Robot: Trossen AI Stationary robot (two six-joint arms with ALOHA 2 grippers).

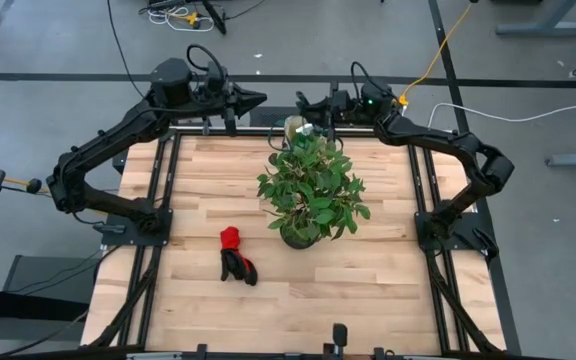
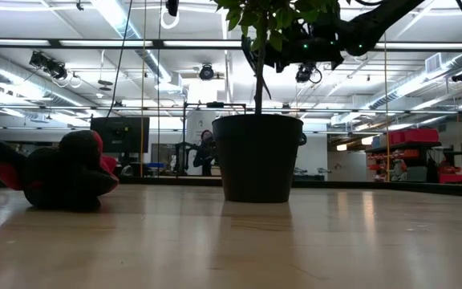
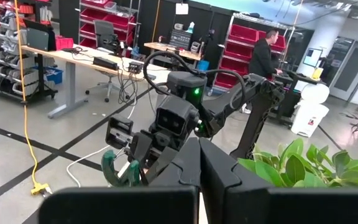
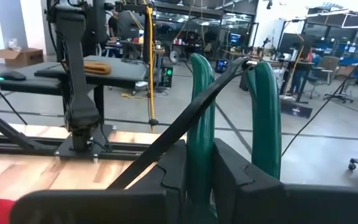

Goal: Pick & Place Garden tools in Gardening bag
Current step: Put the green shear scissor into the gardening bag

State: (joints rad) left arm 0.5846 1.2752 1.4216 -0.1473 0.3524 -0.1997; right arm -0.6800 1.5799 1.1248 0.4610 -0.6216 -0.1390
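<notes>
While both arms sit raised at the far edge of the table (image 1: 368, 290), the right gripper (image 4: 199, 163) is clamped on a green-handled tool (image 4: 199, 124): the 2 dark fingers pinch 1 of its 2 green loop handles, w/ a black strap running diagonally across them. In the left wrist view the same right gripper (image 3: 143, 163) shows farther off, the green handles (image 3: 114, 171) hanging below it; what kind of tool it is can't be told for sure, looks like shears or similar. From above, the right gripper (image 1: 308, 105) is at the far edge near center, just behind the potted plant (image 1: 313, 185).

The left gripper (image 1: 253, 99) is also at the far edge, pointing toward the right one, fingers pressed together w/ nothing between them; in its own wrist view the 2 dark fingers (image 3: 185, 171) meet in a closed wedge.

A pale, tan thing (image 1: 295, 128) peeks out at the far edge behind the foliage, under the right gripper; too hidden to say more.

The red-and-black gloves (image 1: 236, 255) lie bunched on the wood, near the plant pot (image 2: 257, 156) on its left side, apart from it. In the low view they (image 2: 62, 172) sit as a dark heap w/ red patches, flat on the table.

Room beyond: 1 person (image 3: 266, 56) stands by red shelving, seen side-on.
</notes>
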